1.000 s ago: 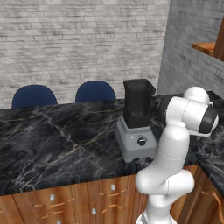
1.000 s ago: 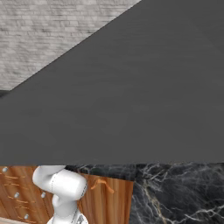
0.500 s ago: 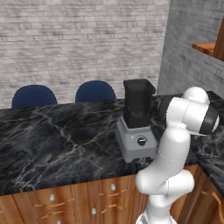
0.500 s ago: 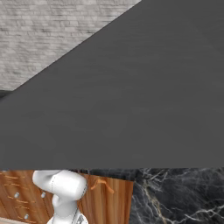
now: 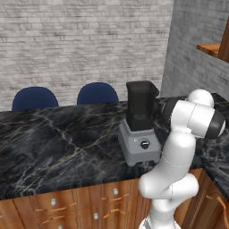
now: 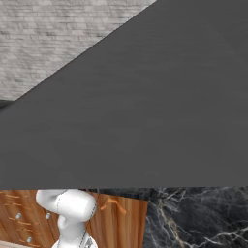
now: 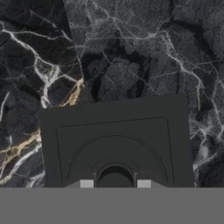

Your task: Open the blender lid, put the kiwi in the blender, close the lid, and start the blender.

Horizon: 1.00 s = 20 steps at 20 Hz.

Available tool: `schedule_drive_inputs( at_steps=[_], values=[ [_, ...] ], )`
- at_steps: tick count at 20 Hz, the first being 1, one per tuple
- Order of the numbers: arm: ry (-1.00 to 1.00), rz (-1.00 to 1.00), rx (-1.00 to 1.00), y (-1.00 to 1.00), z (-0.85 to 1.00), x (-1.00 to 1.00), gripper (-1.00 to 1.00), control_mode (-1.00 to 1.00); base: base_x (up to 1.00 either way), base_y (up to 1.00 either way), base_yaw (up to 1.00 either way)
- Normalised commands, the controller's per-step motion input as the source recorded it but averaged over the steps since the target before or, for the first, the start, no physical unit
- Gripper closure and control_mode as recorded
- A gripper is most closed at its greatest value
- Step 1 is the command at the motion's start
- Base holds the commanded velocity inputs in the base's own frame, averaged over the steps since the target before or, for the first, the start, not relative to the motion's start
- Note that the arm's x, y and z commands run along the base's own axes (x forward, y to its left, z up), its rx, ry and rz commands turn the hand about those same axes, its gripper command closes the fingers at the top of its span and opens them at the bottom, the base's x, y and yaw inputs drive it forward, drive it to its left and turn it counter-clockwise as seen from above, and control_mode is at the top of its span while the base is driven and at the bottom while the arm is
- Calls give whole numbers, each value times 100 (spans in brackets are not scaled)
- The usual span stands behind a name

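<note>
One blender [image 5: 139, 129] upright, knob [image 5: 144, 144] facing front

Black marble counter [image 5: 62, 138], blender [image 5: 139, 125] standing on it, wooden drawers [image 5: 85, 205] beneath

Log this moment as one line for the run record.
phase: lid removal | gripper: shut on blender lid | blender: on black marble counter | kiwi: not sighted | jar: top open
</note>
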Motion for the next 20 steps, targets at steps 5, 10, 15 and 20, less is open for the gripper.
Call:
schedule_drive_inputs(
  at_steps=[5,10,15,20],
  values=[
    [0,0,0,0,17,-10,100,-100,0,0,0],
    [-13,0,0,-1,94,-35,100,-100,0,0,0],
    [-17,0,0,0,100,-39,100,-100,0,0,0],
    [-19,0,0,8,100,-32,100,-100,0,0,0]
  ],
)
